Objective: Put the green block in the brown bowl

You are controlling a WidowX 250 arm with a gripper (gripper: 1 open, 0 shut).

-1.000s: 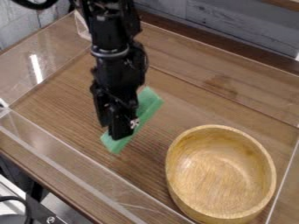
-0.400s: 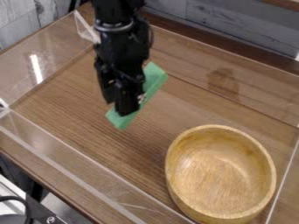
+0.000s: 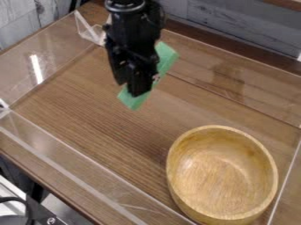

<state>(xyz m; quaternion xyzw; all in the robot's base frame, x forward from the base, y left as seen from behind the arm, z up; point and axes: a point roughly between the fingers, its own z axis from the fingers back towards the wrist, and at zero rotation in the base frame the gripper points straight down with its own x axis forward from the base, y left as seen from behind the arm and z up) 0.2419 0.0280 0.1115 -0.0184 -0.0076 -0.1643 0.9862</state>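
Above the middle of the desk (image 3: 70,114), toward its far side, the black end effector (image 3: 137,88) points straight down and is clenched on the green block (image 3: 150,77). The block hangs tilted in the grip, off the desk surface: its upper end shows to the right of the black housing and its lower end pokes out below the fingertips. It touches nothing but the end effector. The desk has a dark wood-grain top, with clear, glossy low walls standing along its edges. Well apart from the block, near the front right corner, the brown bowl (image 3: 188,189) sits upright on the wood, round and shallow with a thick pale rim and visible grain inside.
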